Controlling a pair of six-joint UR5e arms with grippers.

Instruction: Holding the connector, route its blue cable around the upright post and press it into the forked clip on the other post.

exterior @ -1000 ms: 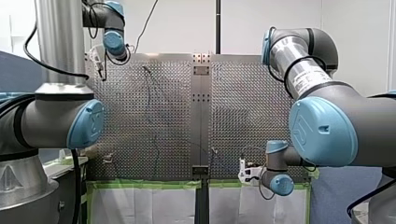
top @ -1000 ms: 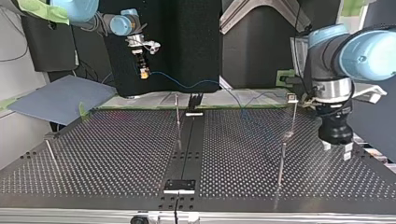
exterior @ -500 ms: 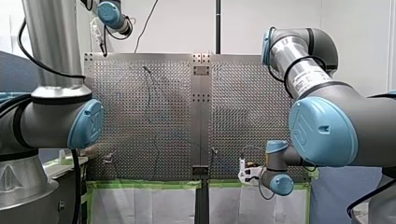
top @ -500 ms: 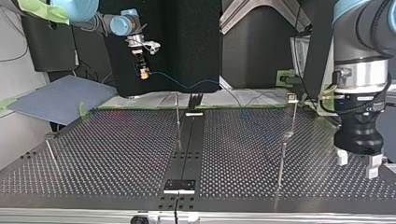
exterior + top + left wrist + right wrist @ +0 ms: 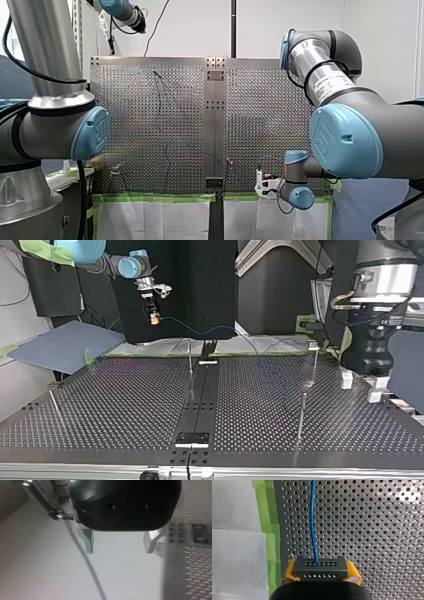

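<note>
A black connector (image 5: 320, 568) sits between the yellow pads of my right gripper (image 5: 321, 573), which is shut on it. Its blue cable (image 5: 313, 525) runs ahead over the perforated table. At the top view's far left, my right gripper (image 5: 154, 316) hangs above the table's far edge, and the blue cable (image 5: 200, 332) sags from it toward the view's right. A thin upright post (image 5: 190, 367) stands mid-table. Another post (image 5: 313, 362) carries a small head piece (image 5: 313, 344). My left gripper (image 5: 360, 389) hovers open off the table's front edge, nothing between its fingers (image 5: 88, 541).
A black rail (image 5: 200, 405) runs down the middle of the table (image 5: 125, 405). Two more thin posts (image 5: 301, 415) (image 5: 54, 402) stand nearer the top view's front. A blue-grey sheet (image 5: 65, 342) lies beyond the table's left corner. Green tape (image 5: 268, 530) lines the table's edge.
My left arm has lifted and swung: in the front view its wrist climbed toward the upper edge, and in the top view its open gripper shifted. My right arm and the connector stayed still.
</note>
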